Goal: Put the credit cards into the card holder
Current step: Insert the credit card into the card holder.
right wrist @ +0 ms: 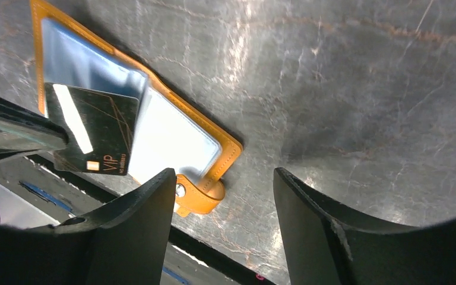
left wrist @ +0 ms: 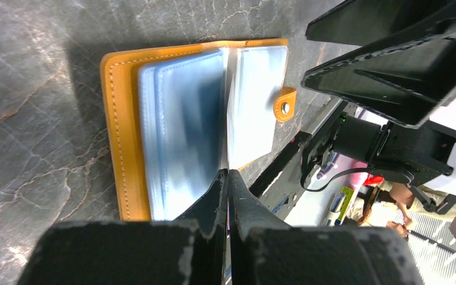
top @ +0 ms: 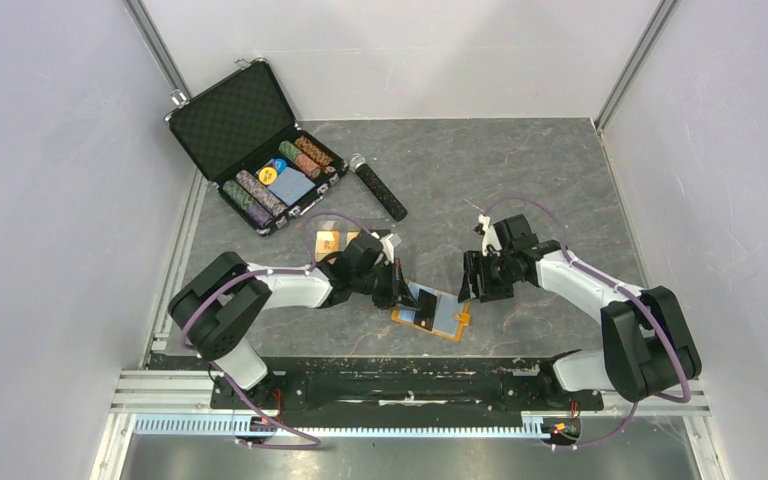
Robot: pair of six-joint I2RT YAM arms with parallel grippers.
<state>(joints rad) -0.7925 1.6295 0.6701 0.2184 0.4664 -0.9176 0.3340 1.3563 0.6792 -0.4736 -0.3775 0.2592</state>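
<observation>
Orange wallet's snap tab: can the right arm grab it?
Probably yes. The right arm has its jaws open close by the small orange snap tab, nothing between. The left arm holds a thin black card over the flat orange wallet.

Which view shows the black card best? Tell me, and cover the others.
Right wrist: the black card shows its face, VIP print readable, over the card holder. Top external shows only a small dark patch. Left wrist sees it edge-on, pinched in the left gripper.
</observation>
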